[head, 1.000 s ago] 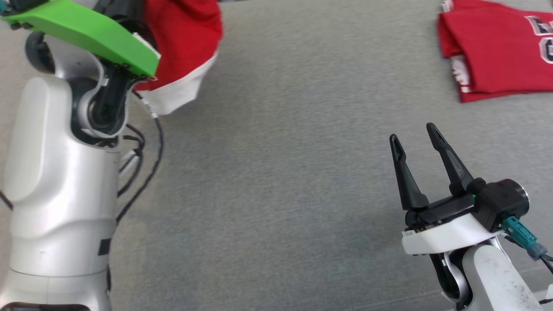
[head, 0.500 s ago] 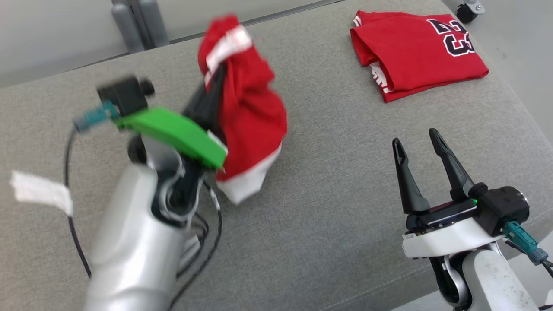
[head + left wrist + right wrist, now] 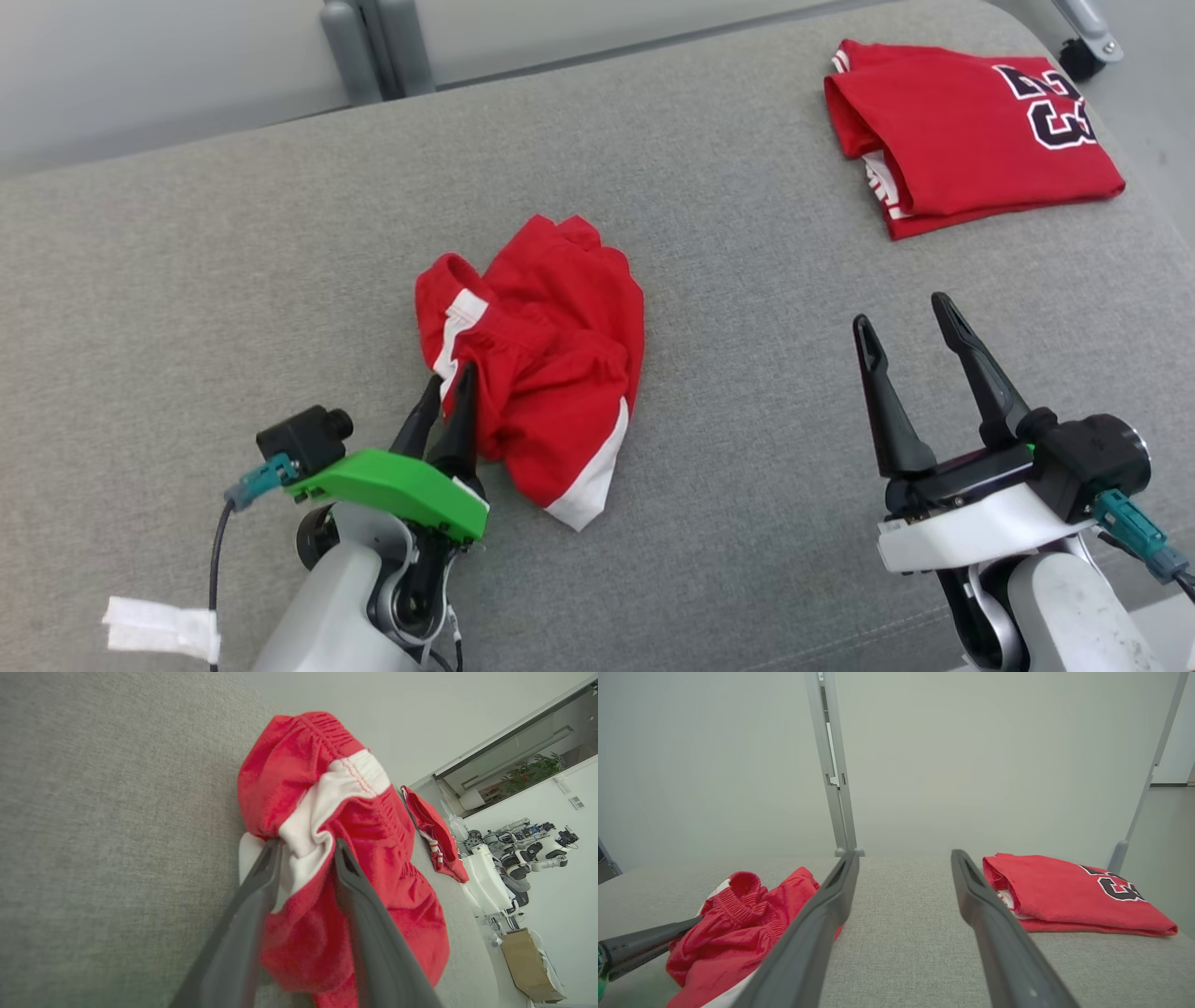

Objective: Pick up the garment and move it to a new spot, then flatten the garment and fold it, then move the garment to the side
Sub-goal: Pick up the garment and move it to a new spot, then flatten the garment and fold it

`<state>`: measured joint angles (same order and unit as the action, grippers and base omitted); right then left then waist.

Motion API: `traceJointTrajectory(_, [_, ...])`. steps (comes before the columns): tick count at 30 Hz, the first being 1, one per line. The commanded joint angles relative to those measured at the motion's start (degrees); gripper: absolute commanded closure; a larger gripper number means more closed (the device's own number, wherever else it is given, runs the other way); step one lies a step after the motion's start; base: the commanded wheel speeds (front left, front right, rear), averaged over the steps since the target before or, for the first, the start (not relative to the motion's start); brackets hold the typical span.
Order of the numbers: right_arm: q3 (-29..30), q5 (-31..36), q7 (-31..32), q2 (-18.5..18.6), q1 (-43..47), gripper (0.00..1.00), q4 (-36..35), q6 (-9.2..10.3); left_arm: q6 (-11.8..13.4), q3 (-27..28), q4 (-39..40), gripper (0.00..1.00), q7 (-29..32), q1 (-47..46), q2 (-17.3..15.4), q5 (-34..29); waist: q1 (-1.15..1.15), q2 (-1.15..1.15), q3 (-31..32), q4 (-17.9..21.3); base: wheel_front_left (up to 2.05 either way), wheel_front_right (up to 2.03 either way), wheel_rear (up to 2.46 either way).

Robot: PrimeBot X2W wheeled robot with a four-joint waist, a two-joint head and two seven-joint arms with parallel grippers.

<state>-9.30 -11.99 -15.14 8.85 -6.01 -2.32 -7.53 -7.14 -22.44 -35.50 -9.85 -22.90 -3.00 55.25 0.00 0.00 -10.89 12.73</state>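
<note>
The garment (image 3: 551,373), red shorts with white stripes, lies crumpled in the middle of the grey cushion (image 3: 747,420). My left gripper (image 3: 451,375) is at its near left edge, by the waistband. In the left wrist view the garment (image 3: 327,765) has a fold of its white stripe sitting between my left gripper's (image 3: 307,843) parted fingers, so it is open around that fold. My right gripper (image 3: 899,311) hovers open and empty to the right, well apart from the cloth. From the right wrist view the garment (image 3: 738,924) lies left of my right gripper (image 3: 904,853).
A folded red jersey (image 3: 971,140) with black numbers lies at the far right of the cushion, near its right edge. A grey metal post (image 3: 373,47) stands behind the far edge. A strip of white tape (image 3: 159,630) hangs off my left arm's cable.
My left arm has come down from a raised pose and laid the garment on the cushion, and its fingers have parted. The head camera has also shifted. The right gripper has moved only a little.
</note>
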Motion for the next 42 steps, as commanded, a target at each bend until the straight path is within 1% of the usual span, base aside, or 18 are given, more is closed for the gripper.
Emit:
traceJointTrajectory(1, [-0.07, 0.17, 0.02, 0.24, 1.07, 0.0, 0.06, 0.09, -0.36, -0.28, 0.18, 0.0, -1.71, 1.31, -0.77, -1.63, 0.0, 0.0, 1.68, -1.46, 0.0, 0.0, 0.0])
traceJointTrajectory(3, [-0.13, 0.12, 0.02, 0.35, 1.66, 0.0, 0.31, 0.09, 0.06, -0.54, 0.69, 0.0, -3.87, 2.45, -2.1, -4.58, 0.0, 0.0, 2.83, -2.44, 0.0, 0.0, 0.0])
traceJointTrajectory(6, [-0.56, -0.03, 0.02, 0.35, 2.96, 0.0, 0.93, 0.09, 2.39, 0.68, 3.68, 0.0, -5.3, 5.32, -3.01, -9.89, 0.0, 0.0, 4.95, -3.91, 0.0, 0.0, 0.0])
traceJointTrajectory(7, [-0.64, -0.12, 0.02, 0.26, 3.41, 0.0, 1.04, 0.09, 3.38, 2.57, 6.36, 0.0, -5.36, 6.48, -2.97, -12.09, 0.0, 0.0, 5.7, -4.4, 0.0, 0.0, 0.0])
traceJointTrajectory(10, [-0.76, -0.27, 0.02, -0.31, 4.57, 0.0, 1.49, 0.09, 5.26, 7.25, 13.3, 0.0, -5.3, 12.27, -2.3, -17.65, 0.0, 0.0, 7.65, -5.68, 0.0, 0.0, 0.0])
traceJointTrajectory(12, [-0.96, -0.24, 0.02, -0.68, 5.42, 0.0, 1.82, 0.09, 6.04, 10.56, 18.1, 0.0, -5.33, 15.93, -1.73, -21.36, 0.0, 0.0, 8.88, -6.55, 0.0, 0.0, 0.0])
traceJointTrajectory(13, [-0.95, -0.19, 0.02, -0.9, 5.78, 0.0, 1.96, 0.09, 6.11, 12.34, 20.4, 0.0, -5.32, 17.92, -1.26, -22.94, 0.0, 0.0, 9.43, -7.02, 0.0, 0.0, 0.0])
traceJointTrajectory(15, [-1.06, -0.05, 0.02, -1.32, 6.5, 0.0, 2.41, 0.09, 5.3, 15.26, 23.73, 0.0, -5.33, 21.82, -0.45, -24.02, 0.0, 0.0, 10.45, -7.77, 0.0, 0.0, 0.0])
traceJointTrajectory(19, [-1.19, 0.17, 0.02, -1.94, 7.85, 0.0, 2.95, 0.09, 4.56, 19.63, 29.75, 0.0, -5.34, 27.5, 0.03, -26.91, 0.0, 0.0, 12.07, -8.79, 0.0, 0.0, 0.0])
traceJointTrajectory(22, [-0.86, 0.08, 0.02, -2.22, 8.84, 0.0, 3.18, 0.09, 5.53, 20.31, 33.47, 0.0, -5.33, 30.52, 0.07, -29.92, 0.0, 0.0, 12.79, -9.67, 0.0, 0.0, 0.0])
traceJointTrajectory(24, [-0.73, 0.04, 0.02, -2.34, 9.67, 0.0, 3.27, 0.09, 6.12, 20.26, 35.7, 0.0, -5.35, 32.0, 0.08, -33.49, 0.0, 0.0, 13.2, -10.17, 0.0, 0.0, 0.0])
traceJointTrajectory(27, [-0.52, -0.06, 0.02, -2.5, 10.72, 0.0, 3.51, 0.09, 6.41, 19.22, 38.68, 0.0, -5.33, 34.09, 0.09, -40.57, 0.0, 0.0, 13.62, -10.67, 0.0, 0.0, 0.0])
traceJointTrajectory(29, [-0.63, -0.13, 0.02, -2.57, 11.3, 0.0, 3.7, 0.09, 6.5, 18.21, 39.33, 0.0, -5.28, 35.52, 0.08, -44.25, 0.0, 0.0, 13.79, -10.8, 0.0, 0.0, 0.0])
traceJointTrajectory(31, [-1.64, 0.88, 0.02, -1.87, 11.77, 0.0, 4.02, 0.09, 7.12, 17.35, 39.17, 0.0, -5.28, 36.67, 0.07, -46.98, 0.0, 0.0, 13.92, -10.81, 0.0, 0.0, 0.0])
traceJointTrajectory(34, [-2.14, 1.53, 0.02, -1.44, 11.98, 0.0, 4.23, 0.09, 8.5, 16.41, 38.58, 0.0, -5.28, 37.93, 0.06, -48.4, 0.0, 0.0, 13.93, -10.79, 0.0, 0.0, 0.0])
traceJointTrajectory(37, [-2.39, 2.03, 0.02, -1.4, 12.36, 0.0, 4.48, 0.09, 9.56, 15.63, 37.86, 0.0, -5.28, 38.56, 0.07, -48.03, 0.0, 0.0, 13.75, -10.86, 0.0, 0.0, 0.0])
traceJointTrajectory(42, [-2.02, 1.72, 0.02, -1.62, 12.48, 0.0, 5.19, 0.09, 10.17, 15.1, 37.62, 0.0, -5.28, 37.85, 0.07, -47.64, 0.0, 0.0, 13.4, -11.15, 0.0, 0.0, 0.0])
